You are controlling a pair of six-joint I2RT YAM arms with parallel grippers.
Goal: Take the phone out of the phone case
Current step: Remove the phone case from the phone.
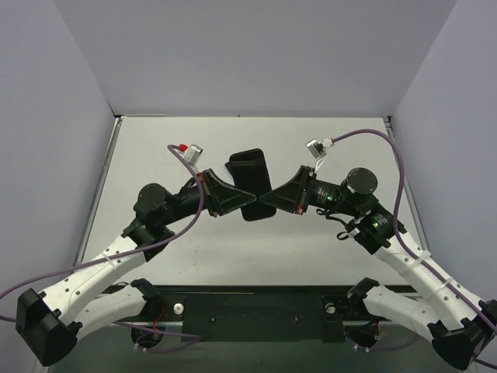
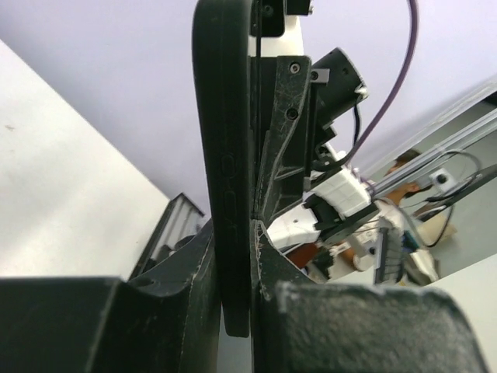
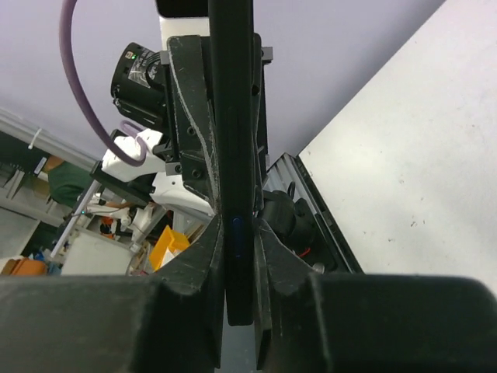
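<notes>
A black phone case [image 1: 250, 169] with the phone in it is held roughly flat above the table, between both grippers. My left gripper [image 1: 237, 200] is shut on its left side. In the left wrist view [image 2: 237, 272] the case's edge [image 2: 225, 140], with moulded button bumps, shows between the jaws. My right gripper [image 1: 269, 200] is shut on the right side. In the right wrist view [image 3: 241, 264] the jaws clamp a thin black slab with a small blue side button, which looks like the phone [image 3: 233, 116]. I cannot tell whether the phone has parted from the case.
The white table [image 1: 194, 241] lies under both arms, with grey walls on three sides. Purple cables [image 1: 373, 136] loop from each wrist. A black base rail [image 1: 248, 311] runs along the near edge.
</notes>
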